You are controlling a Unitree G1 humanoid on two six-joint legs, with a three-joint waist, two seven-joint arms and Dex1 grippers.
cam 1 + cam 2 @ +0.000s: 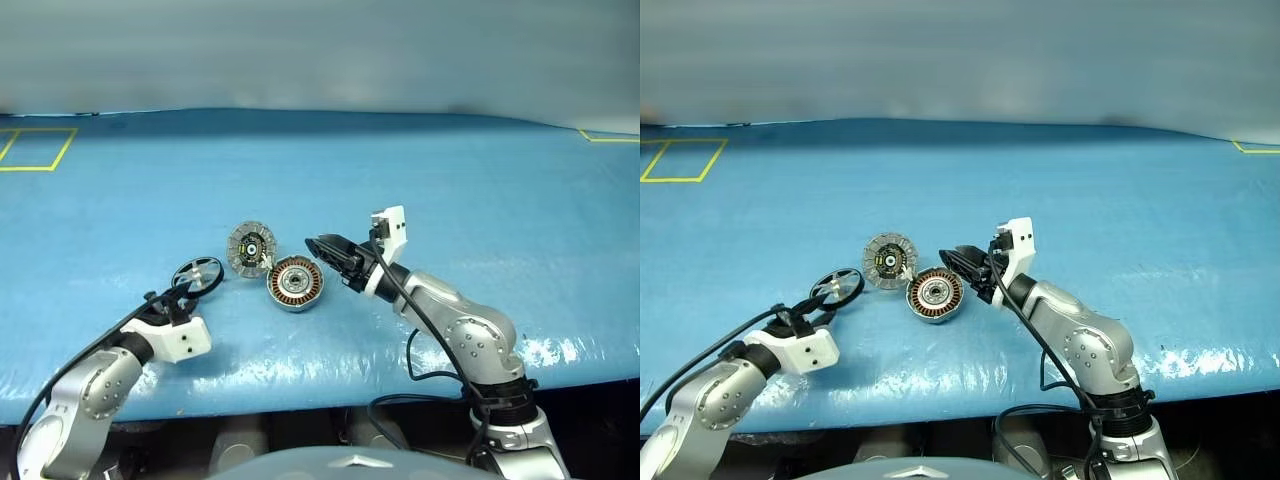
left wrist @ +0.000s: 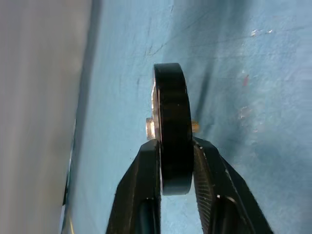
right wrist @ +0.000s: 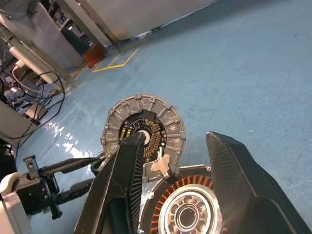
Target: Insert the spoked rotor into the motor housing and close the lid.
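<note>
Pinched edge-on between the black fingers of the left gripper (image 2: 175, 163): the spoked rotor (image 1: 198, 274), a thin dark wheel with see-through gaps, held just left of the motor housing (image 1: 296, 283) on the blue table cover (image 1: 450, 180). Insertion step in hand, by the look of it; next, laying the wheel down flat on the table left of the housing and letting it go. Right gripper (image 3: 178, 153) spread and empty just right of the housing, the segmented grey lid (image 1: 251, 248) hinged open behind it.
</note>
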